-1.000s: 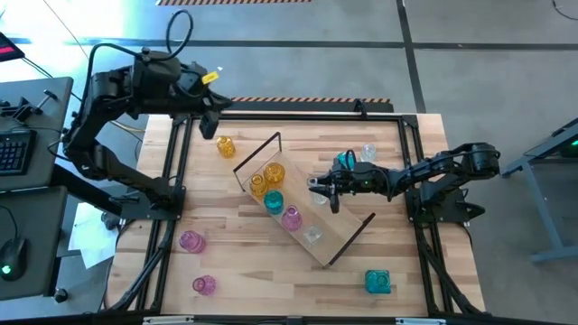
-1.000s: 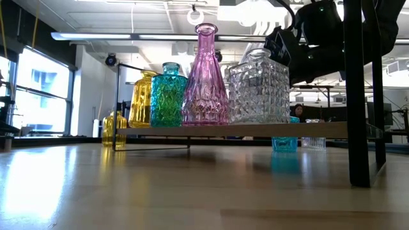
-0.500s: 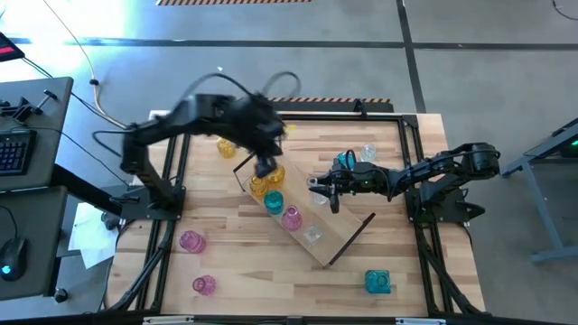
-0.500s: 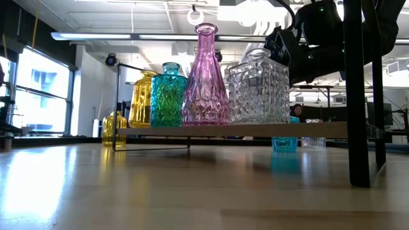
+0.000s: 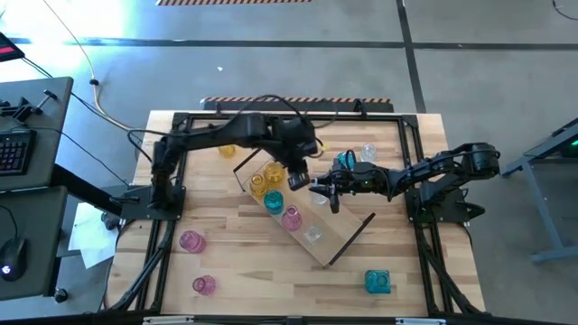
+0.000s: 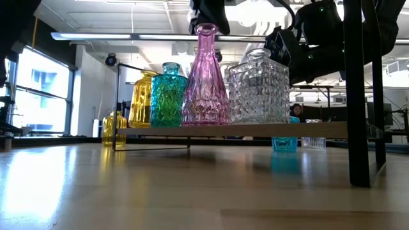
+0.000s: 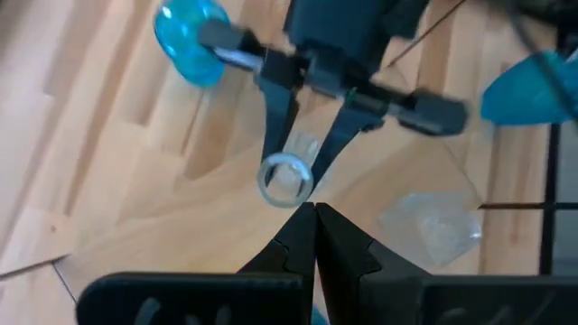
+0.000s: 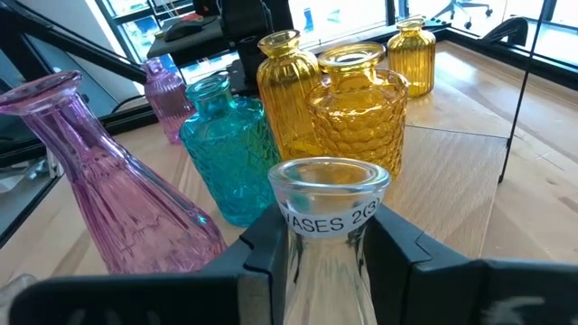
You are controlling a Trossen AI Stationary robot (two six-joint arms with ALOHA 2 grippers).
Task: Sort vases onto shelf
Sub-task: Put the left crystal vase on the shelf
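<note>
R gripper (image 5: 318,188) is clamping the neck of a clear glass vase (image 8: 327,217) above the long light-wood shelf (image 5: 336,236), just beside the shelf's row: two amber ribbed vases (image 5: 267,179), teal vase (image 5: 273,201), pink tall-necked vase (image 5: 291,218), clear cube-cut vase (image 5: 312,235). L gripper (image 5: 296,177), jaws together, is hovering close by, approx. by the neck of the held clear vase.

Probably a lab, concrete floor (image 5: 271,54), keyboard desk (image 5: 23,135)
</note>
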